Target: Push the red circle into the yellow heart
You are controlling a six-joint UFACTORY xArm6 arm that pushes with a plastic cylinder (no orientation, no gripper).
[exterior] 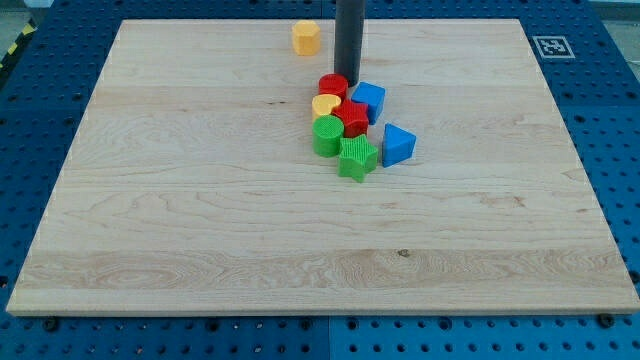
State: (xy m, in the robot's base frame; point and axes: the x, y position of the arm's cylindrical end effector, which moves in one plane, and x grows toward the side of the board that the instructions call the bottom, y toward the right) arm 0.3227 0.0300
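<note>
The red circle (pixel 333 86) sits near the board's top middle, touching the yellow heart (pixel 326 105) just below it. My tip (pixel 348 79) is right beside the red circle, at its upper right edge. The rod rises straight up out of the view's top. A red star-shaped block (pixel 352 119) lies to the right of the yellow heart, touching it.
A blue cube (pixel 369 100) sits right of the red circle. A green cylinder (pixel 327 136), a green star (pixel 357 157) and a blue triangular block (pixel 397 144) cluster below. A yellow hexagonal block (pixel 306 37) stands apart near the board's top edge. The wooden board (pixel 200 220) lies on a blue perforated table.
</note>
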